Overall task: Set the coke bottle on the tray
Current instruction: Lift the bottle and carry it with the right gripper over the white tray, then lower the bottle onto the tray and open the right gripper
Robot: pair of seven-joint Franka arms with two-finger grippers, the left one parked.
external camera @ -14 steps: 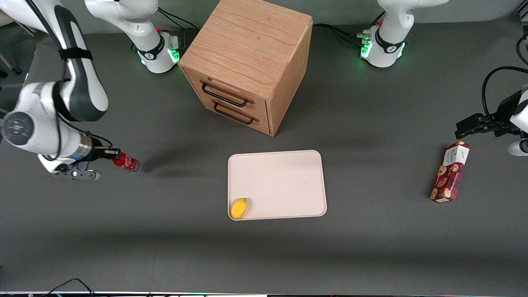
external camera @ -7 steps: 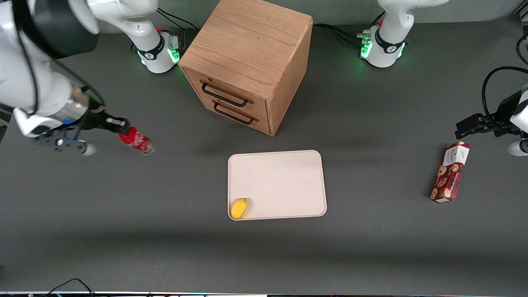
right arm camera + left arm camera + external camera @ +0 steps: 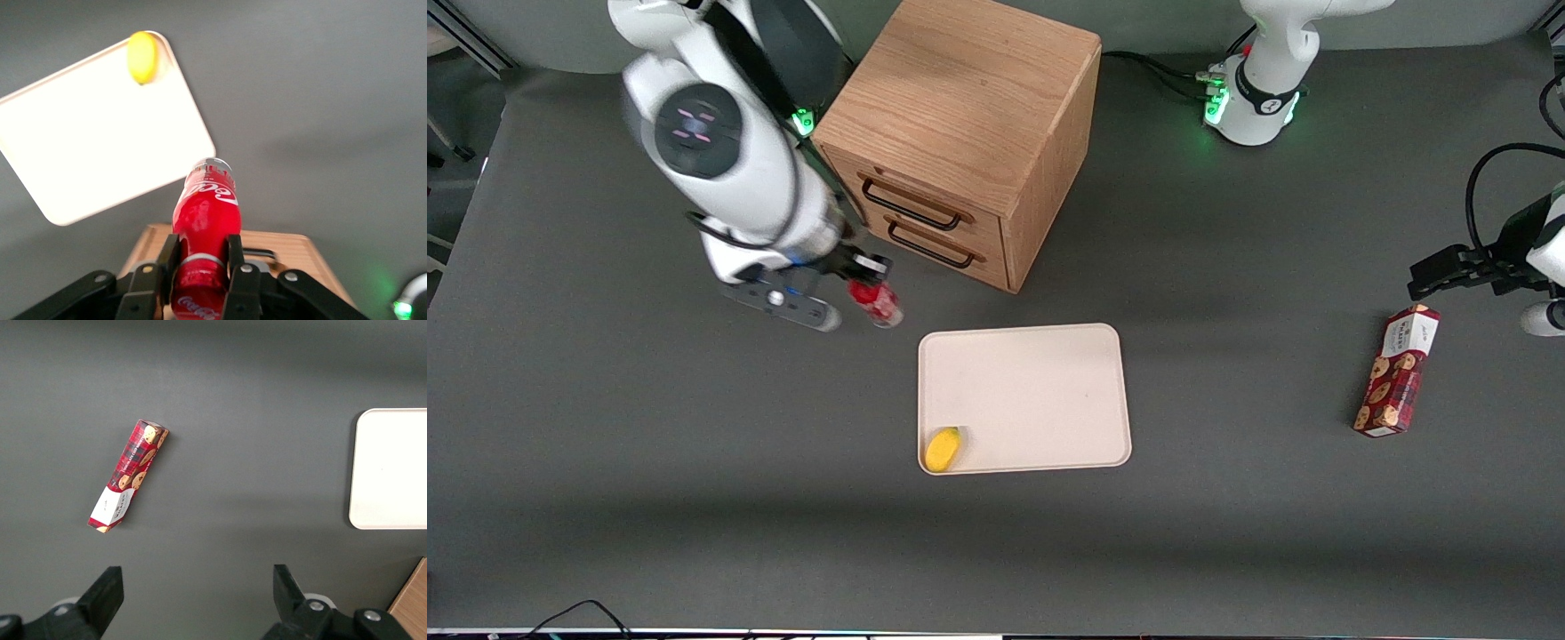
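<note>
Claw (image 3: pixel 869 276) above the bench (image 3: pixel 694 444) in front of the drawer cabinet (image 3: pixel 960 133), coke bottle (image 3: pixel 876 302) in it, near the tray (image 3: pixel 1040 391), cookie box (image 3: pixel 1396 372) toward the parked arm's end.

Coke bottle in the air, tray flat on the table.
I see the red coke bottle (image 3: pixel 876 301) tilted, gripper (image 3: pixel 862 277) clamped around its neck, just beside the cream tray (image 3: pixel 1040 391) corner.

Even, soft overhead light is falling on the dark counter (image 3: pixel 605 462), and a wide faint band of shadow is running across its nearer part. The cabinet (image 3: pixel 960 133) is casting a soft shadow toward the parked arm's end. The working arm (image 3: pixel 720 160) is showing motion blur. Green lights are glowing at the arm bases. The tray (image 3: pixel 1040 391) is reading bright, nearly washed out.
</note>
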